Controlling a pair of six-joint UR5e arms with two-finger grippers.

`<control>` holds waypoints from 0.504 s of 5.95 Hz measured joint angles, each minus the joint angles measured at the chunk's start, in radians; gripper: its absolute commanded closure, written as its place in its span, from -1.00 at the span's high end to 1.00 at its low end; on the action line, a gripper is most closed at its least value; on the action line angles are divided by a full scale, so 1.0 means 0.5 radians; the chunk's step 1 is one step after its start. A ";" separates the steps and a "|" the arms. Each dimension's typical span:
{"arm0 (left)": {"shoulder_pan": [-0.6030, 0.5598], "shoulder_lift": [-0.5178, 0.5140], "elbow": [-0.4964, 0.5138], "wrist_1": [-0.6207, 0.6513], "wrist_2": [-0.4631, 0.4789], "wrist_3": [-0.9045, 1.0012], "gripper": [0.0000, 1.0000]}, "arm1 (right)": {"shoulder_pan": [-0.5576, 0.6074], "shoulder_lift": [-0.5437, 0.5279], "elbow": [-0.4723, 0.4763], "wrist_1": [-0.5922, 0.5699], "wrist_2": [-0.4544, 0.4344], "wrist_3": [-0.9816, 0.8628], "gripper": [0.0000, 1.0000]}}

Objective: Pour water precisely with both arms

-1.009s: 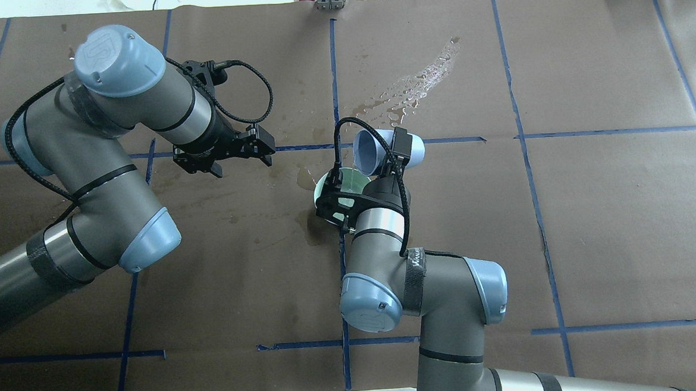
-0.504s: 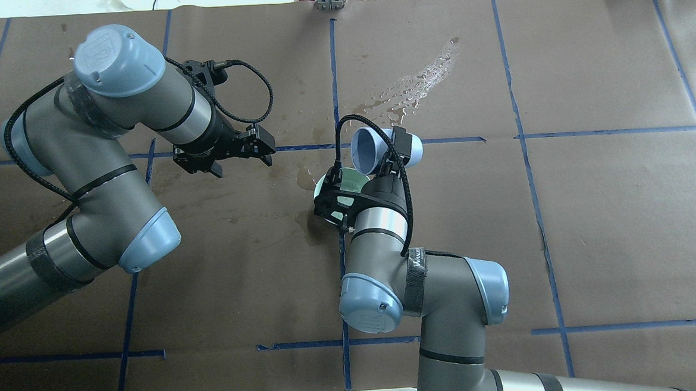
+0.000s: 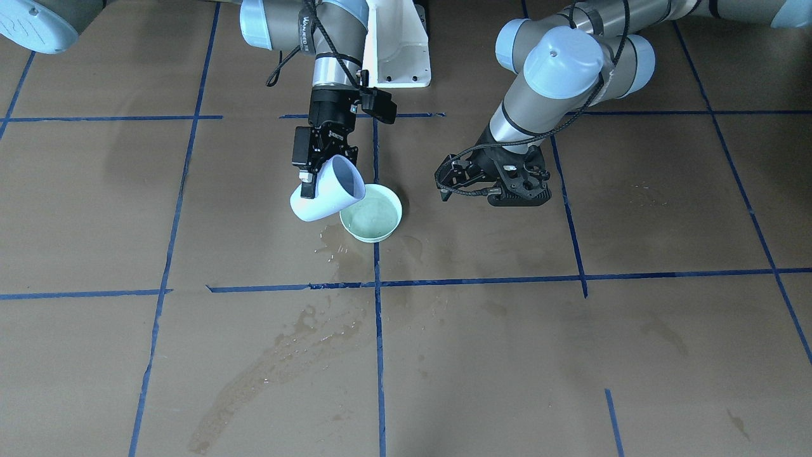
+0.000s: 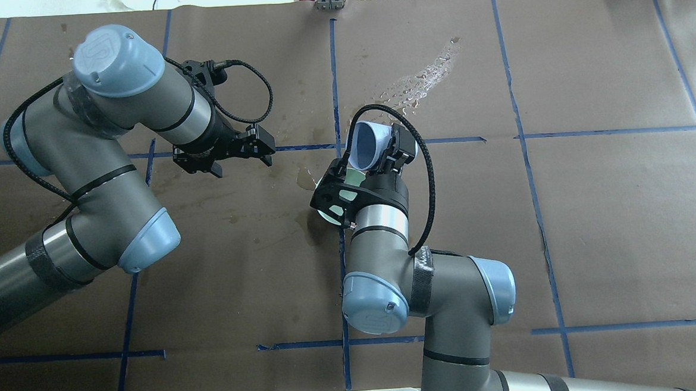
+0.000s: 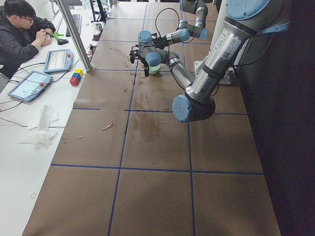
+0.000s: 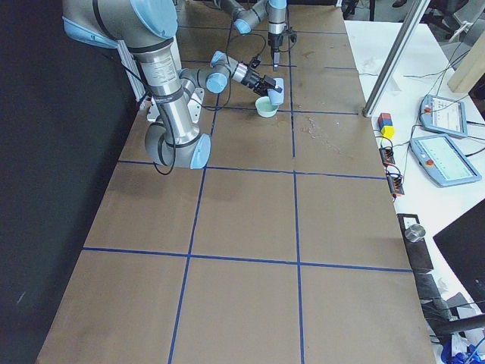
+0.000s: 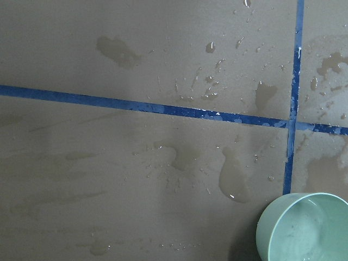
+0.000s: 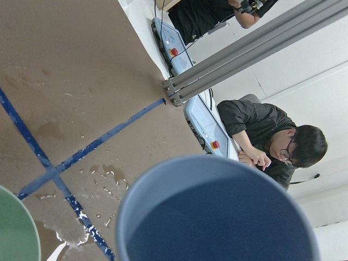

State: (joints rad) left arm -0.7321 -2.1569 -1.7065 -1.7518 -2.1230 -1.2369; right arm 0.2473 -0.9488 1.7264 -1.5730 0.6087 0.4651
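Observation:
My right gripper (image 3: 309, 170) is shut on a pale blue cup (image 3: 328, 189), held tilted with its mouth over the near rim of a mint green bowl (image 3: 350, 223) on the brown paper. The water (image 3: 374, 213) lies shallow and glossy inside the bowl; no stream shows at the cup's lip. From above, the cup (image 4: 370, 142) and part of the bowl (image 4: 354, 175) peek out from under the right wrist. The right wrist view shows the cup's rim (image 8: 217, 168) close up. My left gripper (image 4: 242, 164) hovers open and holds nothing, to the bowl's left. Its camera sees the bowl (image 7: 272, 231).
A glossy spill (image 4: 419, 83) streaks the paper beyond the bowl, with darker wet patches (image 7: 232, 182) around it. Blue tape lines (image 3: 380, 282) grid the table. The white pedestal (image 3: 396, 44) stands at the robot's side. A seated person (image 5: 22, 29) and tablets are at the far edge.
The thin stream from the cup into the bowl has stopped. The right wrist has rotated, tipping the cup's mouth back up. The left arm has not moved.

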 measured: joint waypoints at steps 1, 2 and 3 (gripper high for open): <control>0.000 0.000 -0.004 0.000 0.000 -0.002 1.00 | 0.007 -0.003 0.015 0.036 0.047 0.152 -1.00; -0.001 0.002 -0.007 0.000 0.001 -0.004 1.00 | 0.026 -0.023 0.063 0.110 0.160 0.344 -1.00; -0.002 0.002 -0.009 0.000 0.002 -0.005 1.00 | 0.048 -0.065 0.128 0.204 0.270 0.545 -1.00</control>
State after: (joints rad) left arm -0.7329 -2.1556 -1.7108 -1.7518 -2.1219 -1.2393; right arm 0.2715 -0.9815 1.7903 -1.4711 0.7439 0.7375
